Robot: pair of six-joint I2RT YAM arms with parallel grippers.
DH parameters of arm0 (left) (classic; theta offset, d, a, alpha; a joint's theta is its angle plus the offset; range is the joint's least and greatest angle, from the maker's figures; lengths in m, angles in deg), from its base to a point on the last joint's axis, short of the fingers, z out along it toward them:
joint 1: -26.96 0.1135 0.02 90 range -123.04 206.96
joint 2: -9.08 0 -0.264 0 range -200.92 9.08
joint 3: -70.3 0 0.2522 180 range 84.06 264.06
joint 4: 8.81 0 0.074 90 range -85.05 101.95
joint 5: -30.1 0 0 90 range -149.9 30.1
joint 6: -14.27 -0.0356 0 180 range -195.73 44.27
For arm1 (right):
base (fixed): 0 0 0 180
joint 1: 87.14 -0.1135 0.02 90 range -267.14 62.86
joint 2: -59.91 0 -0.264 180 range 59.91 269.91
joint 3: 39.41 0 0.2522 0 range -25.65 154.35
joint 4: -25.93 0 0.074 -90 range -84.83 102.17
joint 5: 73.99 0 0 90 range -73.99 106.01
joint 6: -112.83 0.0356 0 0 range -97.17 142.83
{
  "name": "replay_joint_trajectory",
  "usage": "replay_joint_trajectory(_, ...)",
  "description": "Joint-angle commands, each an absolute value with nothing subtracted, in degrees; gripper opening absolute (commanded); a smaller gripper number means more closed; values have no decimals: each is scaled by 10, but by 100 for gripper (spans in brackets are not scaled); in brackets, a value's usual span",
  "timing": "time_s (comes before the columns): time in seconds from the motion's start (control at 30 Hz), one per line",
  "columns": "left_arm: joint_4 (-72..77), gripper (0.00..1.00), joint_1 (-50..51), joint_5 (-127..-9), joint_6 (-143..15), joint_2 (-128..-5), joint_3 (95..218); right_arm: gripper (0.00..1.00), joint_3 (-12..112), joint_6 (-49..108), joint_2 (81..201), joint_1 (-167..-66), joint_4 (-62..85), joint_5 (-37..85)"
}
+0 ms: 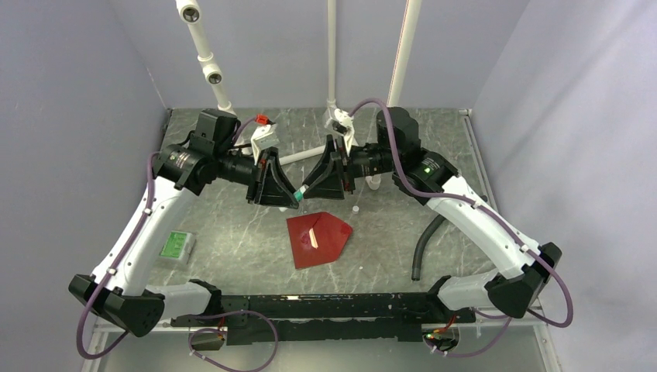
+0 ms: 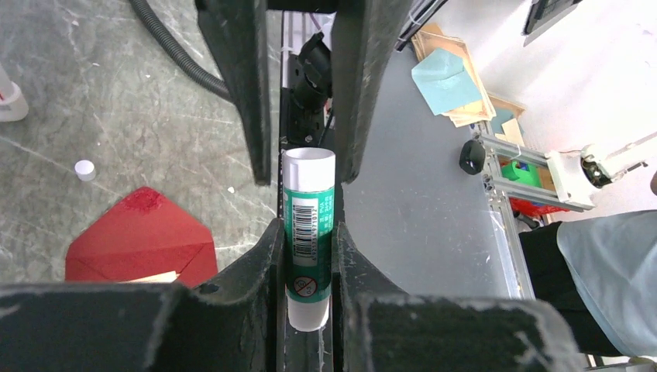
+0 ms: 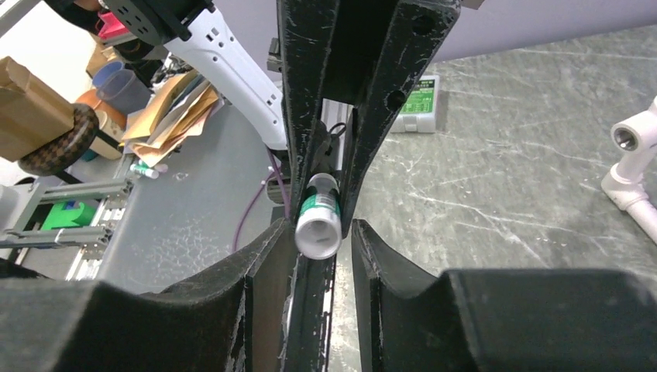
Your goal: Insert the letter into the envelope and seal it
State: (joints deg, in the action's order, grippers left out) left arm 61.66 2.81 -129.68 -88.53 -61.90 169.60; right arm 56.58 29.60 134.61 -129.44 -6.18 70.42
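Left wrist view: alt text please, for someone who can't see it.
The left pincer grips a green-and-white glue stick, its white tip between the fingers of the right pincer. The dark red envelope lies on the grey table.

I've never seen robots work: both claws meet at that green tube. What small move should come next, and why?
Probably close the right gripper on the free end of the glue stick: the left gripper clamps its body, the right jaws flank the tip with a gap, and the envelope lies flap open.
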Motion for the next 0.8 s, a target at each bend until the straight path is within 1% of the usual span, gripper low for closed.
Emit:
replay_joint_trajectory(0.0, 596, 3, 29, -1341, -890, -607, 1704, 38, 603, 290, 1358, -1297, -69, 717)
replay_joint_trajectory(0.1, 601, 2, 29, -1340, -896, -608, 1707, 40, 612, 287, 1367, -1297, -83, 705)
replay_joint_trajectory(0.13, 604, 3, 29, -1339, -900, -609, 1709, 38, 619, 287, 1370, -1297, -88, 700)
replay_joint_trajectory(0.2, 613, 3, 29, -1339, -909, -609, 1712, 18, 630, 297, 1377, -1295, -89, 704)
replay_joint_trajectory(0.23, 614, 2, 29, -1334, -910, -608, 1712, 11, 634, 310, 1380, -1294, -81, 707)
replay_joint_trajectory(0.27, 612, 2, 29, -1327, -909, -607, 1711, 8, 634, 331, 1382, -1294, -68, 714)
replay_joint_trajectory(0.37, 608, 2, 29, -1309, -911, -603, 1714, 6, 622, 397, 1386, -1294, -7, 736)
replay_joint_trajectory(0.43, 595, 2, 29, -1283, -901, -600, 1715, 0, 626, 439, 1396, -1294, 10, 725)
replay_joint_trajectory(0.47, 582, 3, 29, -1262, -892, -597, 1713, 0, 632, 461, 1402, -1294, 12, 708)
replay_joint_trajectory(0.57, 529, 2, 29, -1172, -855, -583, 1697, 0, 639, 563, 1420, -1295, 15, 583)
replay_joint_trajectory(0.6, 516, 2, 29, -1132, -846, -577, 1690, 0, 645, 595, 1426, -1296, -6, 510)
replay_joint_trajectory(0.7, 492, 3, 29, -1079, -839, -569, 1679, 0, 654, 702, 1426, -1304, -76, 332)
replay_joint_trajectory(0.77, 479, 2, 29, -1051, -832, -562, 1667, 0, 641, 760, 1415, -1308, -77, 284)
